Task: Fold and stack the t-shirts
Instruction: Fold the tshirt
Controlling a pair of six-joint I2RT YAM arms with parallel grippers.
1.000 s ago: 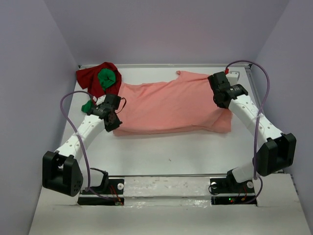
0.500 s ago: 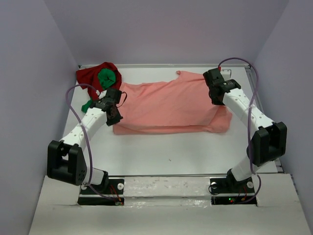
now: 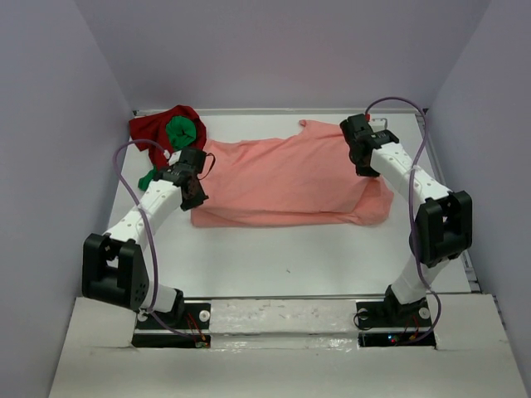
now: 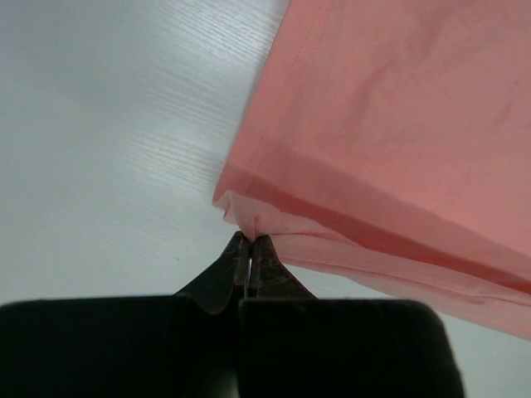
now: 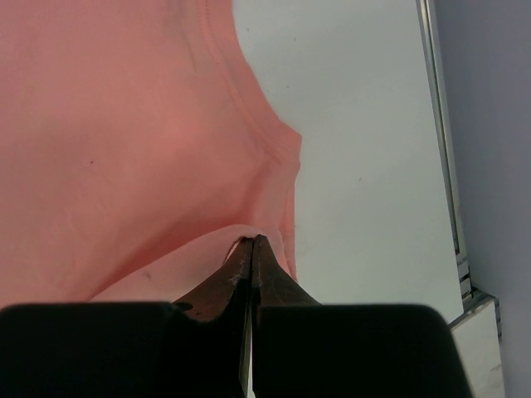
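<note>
Top external view is showing a white tabletop with walls standing around it. The biggest thing on it is the salmon-pink t-shirt. It is lying spread out flat and is stretching all the way between the two grippers. Its near edge is looking folded, with one layer lying on another.

The dark red t-shirt is lying in a bunched heap past the left gripper, farther from the arm bases and off to the gripper's left. It is sitting near the pink shirt's end. The bright green t-shirt is lying crumpled on top of the red one. A small bit of green is also peeking out just beside the left arm, on its left side.

The left gripper is pinching the near corner of the pink shirt at that end. Looking through the left wrist view, the gripper is squeezing tight, and a little bunch of pink cloth is sticking out right at its tips. The rest of the shirt is spreading away ahead and to the right of it, with bare tabletop to the left.

The right gripper is pinching the other end of the pink shirt. Looking through the right wrist view, the gripper is squeezing tight on a fold of pink cloth at its tips. The shirt is spreading ahead and to the left, with bare tabletop to the right.
</note>
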